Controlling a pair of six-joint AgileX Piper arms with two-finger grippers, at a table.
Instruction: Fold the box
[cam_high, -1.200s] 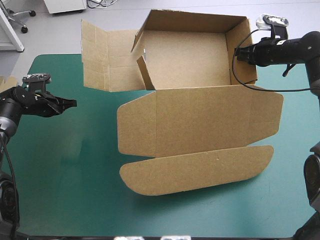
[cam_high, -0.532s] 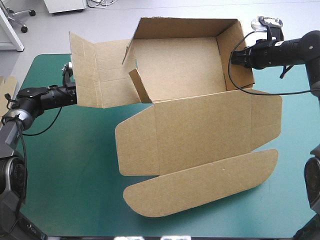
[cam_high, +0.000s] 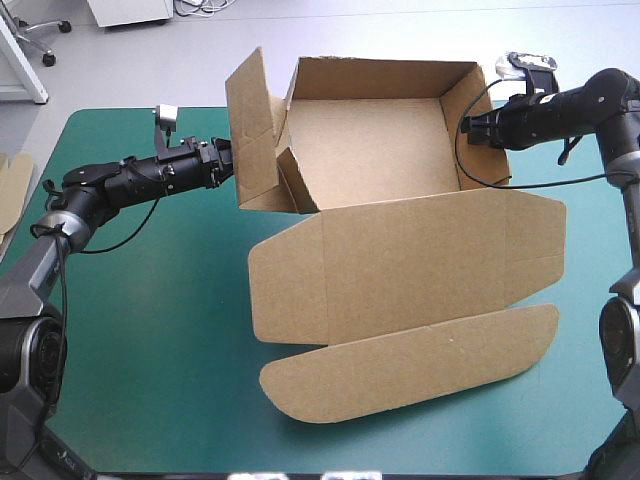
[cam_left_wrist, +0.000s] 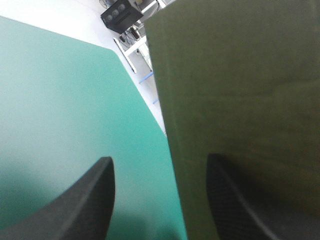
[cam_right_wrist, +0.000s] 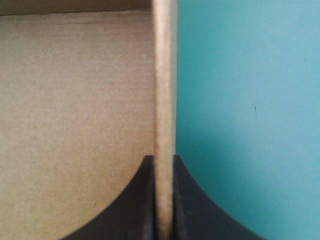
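**Location.** The box (cam_high: 370, 140) is held up above the teal-green worktop (cam_high: 150, 300), toward the far edge. It is a part-built tray. The back wall (cam_high: 380, 78) and right wall (cam_high: 468, 90) are upright. The lid (cam_high: 400, 255) lies flat toward the near edge, with its rounded front flap (cam_high: 410, 365) nearest the robot.

**Hands.** The left hand (cam_high: 225, 160) is at the left side panel (cam_high: 250, 130), which is raised close to upright. In the left wrist view its 2 black fingers (cam_left_wrist: 95, 200) stand wide apart against the panel's outer face, so nothing is clamped. The right hand (cam_high: 468, 127) is all but closed and pinches the top edge of the right wall. The right wrist view shows the board gripped between its fingers.

**Contents.** The tray holds nothing, and its floor is bare brown board. 1 small corner tab (cam_high: 290, 180) stands inside the near-left corner.

**Risks, as judged.**
1. The left side panel is pushed from outside by the open fingers, not held. If that hand slips off the panel, the creases will likely spring the panel outward.
2. The corner tab looks loose. If the panel is folded over without the tab tucked inside, the wall should fail to lock.
3. The box is light and anchored at 1 wall only. A sideways push from the left could twist it or buckle the pinched wall.
4. The box is held near the far edge, so any move that way risks an overhang.

**Other.** Spare board (cam_high: 12, 185) shows at the worktop's left edge.
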